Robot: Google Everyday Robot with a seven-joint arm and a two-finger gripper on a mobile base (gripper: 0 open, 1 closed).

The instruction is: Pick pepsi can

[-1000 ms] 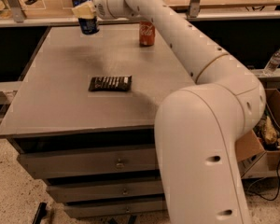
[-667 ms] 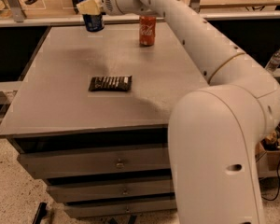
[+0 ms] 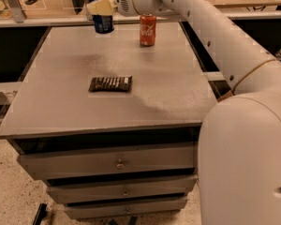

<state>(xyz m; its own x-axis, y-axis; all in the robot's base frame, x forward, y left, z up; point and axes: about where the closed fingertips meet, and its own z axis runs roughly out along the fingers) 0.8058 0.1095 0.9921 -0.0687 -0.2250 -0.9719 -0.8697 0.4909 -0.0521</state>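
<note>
Claw (image 3: 101, 7) tight round pepsi can (image 3: 103, 23) — label half hidden — at table (image 3: 61, 102) far edge

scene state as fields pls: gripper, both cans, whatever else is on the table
gripper: far left of the table, closed on pepsi can
pepsi can: upright; lifted off the table
Coca-Cola can: upright, near far edge, right of pepsi can, apart
snack bar: dark wrapper, flat, mid-table
table: grey top, drawers below

— Where is your gripper (image 3: 100, 7) working?
— I am clasping the pepsi can (image 3: 104, 24) at the table's (image 3: 61, 111) far edge; the red can (image 3: 148, 29) is standing nearby, a dark bar (image 3: 110, 83) lying mid-table.
</note>
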